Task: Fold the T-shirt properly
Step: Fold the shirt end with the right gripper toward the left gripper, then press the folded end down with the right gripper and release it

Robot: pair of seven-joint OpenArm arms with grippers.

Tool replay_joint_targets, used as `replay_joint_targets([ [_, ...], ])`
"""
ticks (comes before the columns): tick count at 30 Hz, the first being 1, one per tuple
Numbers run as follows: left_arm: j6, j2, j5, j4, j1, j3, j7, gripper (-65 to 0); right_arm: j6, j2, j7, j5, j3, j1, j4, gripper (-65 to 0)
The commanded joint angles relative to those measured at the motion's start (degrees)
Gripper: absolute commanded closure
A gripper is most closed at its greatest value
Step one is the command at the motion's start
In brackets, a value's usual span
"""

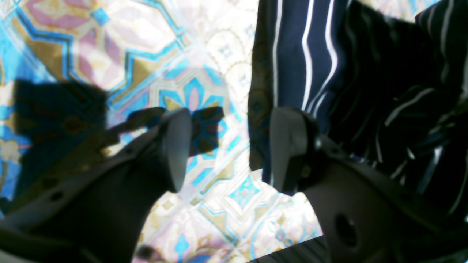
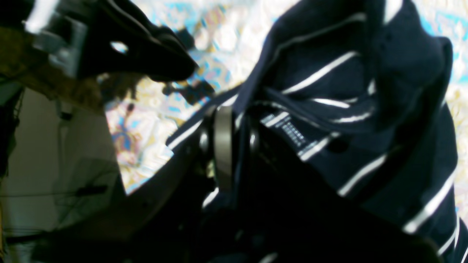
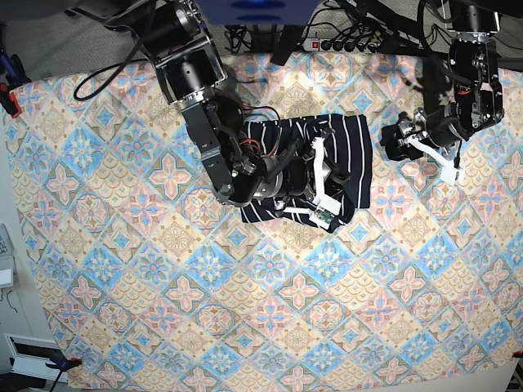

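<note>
Reaching low, right arm point(image 3: 245, 175) jaws clamped on T-shirt point(image 3: 347, 155), left arm point(image 3: 425, 139) jaws wide, empty

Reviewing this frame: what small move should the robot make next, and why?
Probably the right gripper should carry its pinched fold across and lay it flat: it is shut on the T-shirt, which is bunched beneath it, while the left gripper is open beside the cloth, holding nothing.

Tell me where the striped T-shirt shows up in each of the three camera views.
Left wrist: T-shirt fills the upper right.
Right wrist: it fills the centre and right, pinched in the right gripper.
Base: upper centre, partly under the arm.
Shared landmark: patterned tablecloth, under the T-shirt in all views.
</note>
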Motion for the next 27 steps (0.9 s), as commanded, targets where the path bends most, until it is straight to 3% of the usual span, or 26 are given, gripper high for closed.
replay_joint_targets([
  [1, -0.37, -0.23, -0.08, 0.88, -0.32, -0.48, -0.47, -34.5, 0.47, -1.19, 3.27, 1.74, -1.78, 1.12, 0.07, -4.5],
  [11, -0.37, -0.14, 0.88, 0.88, -0.32, -0.66, -0.65, -34.1, 0.47, -1.19, 10.39, 1.74, -11.72, 4.55, -9.24, -4.5],
  [15, -0.37, -0.14, 0.88, 0.88, -0.14, -0.66, -0.56, -34.1, 0.47, -1.19, 14.52, 1.65, -11.98, 6.13, -11.71, -4.6],
  [23, -0.46, 0.12, 0.88, 0.88, -0.14, -0.31, -0.47, -34.1, 0.47, -1.19, 17.42, 1.65, -11.89, 10.27, -16.10, -4.7],
  [27, -0.55, 0.12, 0.88, 0.88, -0.06, -0.31, -0.47, -34.1, 0.47, -1.19, 18.91, 1.65, -11.89, 10.97, -18.30, -10.5],
])
